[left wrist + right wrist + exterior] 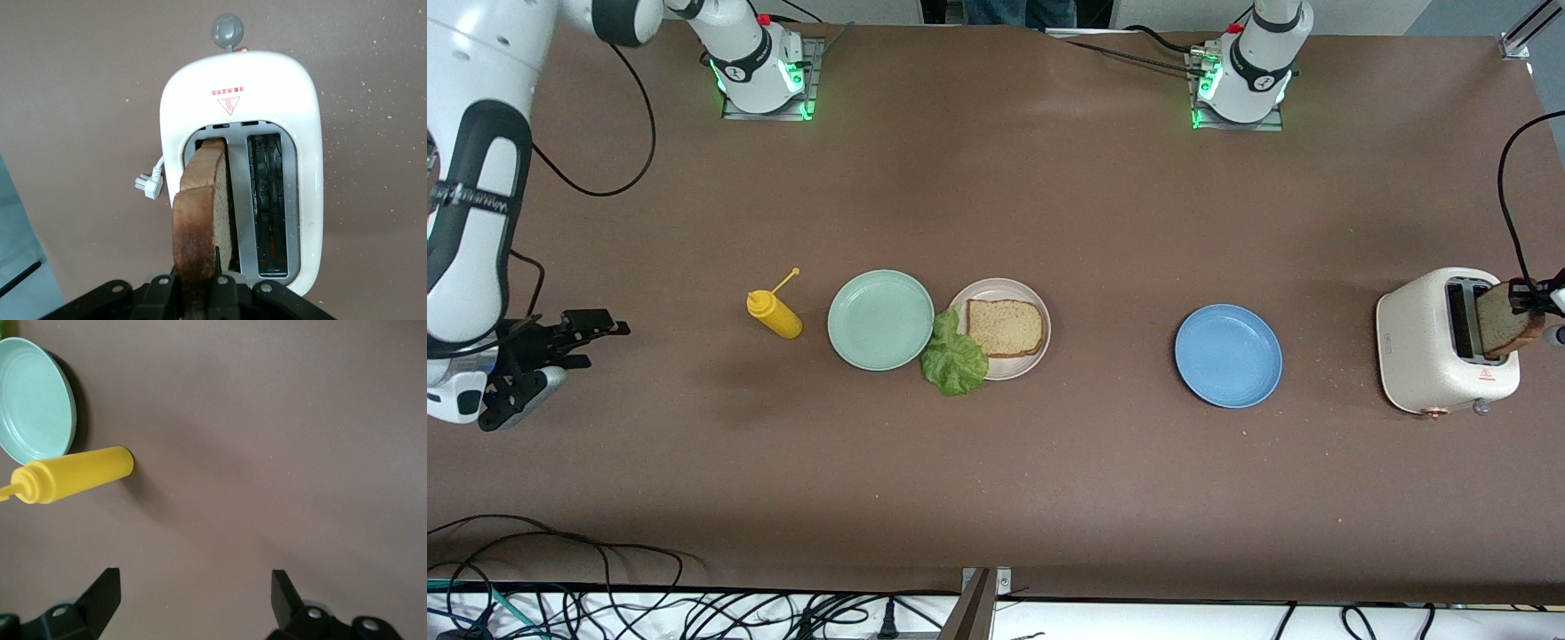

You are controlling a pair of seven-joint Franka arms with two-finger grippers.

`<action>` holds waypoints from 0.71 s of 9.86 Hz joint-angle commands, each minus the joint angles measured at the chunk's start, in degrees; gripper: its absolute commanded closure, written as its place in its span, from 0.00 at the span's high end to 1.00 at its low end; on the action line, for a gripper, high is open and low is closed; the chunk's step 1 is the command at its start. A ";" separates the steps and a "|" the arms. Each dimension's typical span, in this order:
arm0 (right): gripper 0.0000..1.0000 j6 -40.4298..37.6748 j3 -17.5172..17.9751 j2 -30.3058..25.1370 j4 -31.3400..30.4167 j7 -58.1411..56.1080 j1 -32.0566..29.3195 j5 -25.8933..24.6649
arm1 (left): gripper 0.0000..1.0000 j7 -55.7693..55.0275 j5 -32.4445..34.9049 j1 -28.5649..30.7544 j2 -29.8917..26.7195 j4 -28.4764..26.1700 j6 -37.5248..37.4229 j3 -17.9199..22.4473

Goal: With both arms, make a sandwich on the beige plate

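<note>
We see the left pincer (1532,307) over the cream toaster (1432,356) at the left arm's end of the tabletop (1049,196), clenched on the top crust of a toasted bread slice (200,213) that stands upright in one slot; the slot beside it holds nothing. The right pincer (193,600) hangs released, fingers wide apart, over bare tabletop at the right arm's end, where that arm is moving, near the yellow squeeze bottle (775,313). Midway along the tabletop we find the beige plate (1040,307) with another bread slice (1005,327) lying flat on it. The lettuce leaf (955,357) lies across that plate's rim, overlapping the mint-green plate (880,318) just beside it. A blue plate (1228,356) sits between the beige plate and the toaster.
</note>
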 commanded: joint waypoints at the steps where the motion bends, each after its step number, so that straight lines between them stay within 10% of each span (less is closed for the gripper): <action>1: 1.00 4.64 8.51 -11.14 -10.22 13.17 -1.52 -10.50 | 0.00 2.07 0.25 -0.25 -0.48 4.46 -4.85 -0.54; 4: 1.00 11.74 19.06 -27.29 -25.05 34.46 -6.69 -20.98 | 0.00 3.48 0.16 -2.97 -0.31 16.76 -19.18 -3.78; 7: 1.00 12.21 19.53 -35.24 -26.52 37.23 -7.84 -22.51 | 0.00 3.22 -9.64 -3.15 -0.40 19.34 -24.21 -5.38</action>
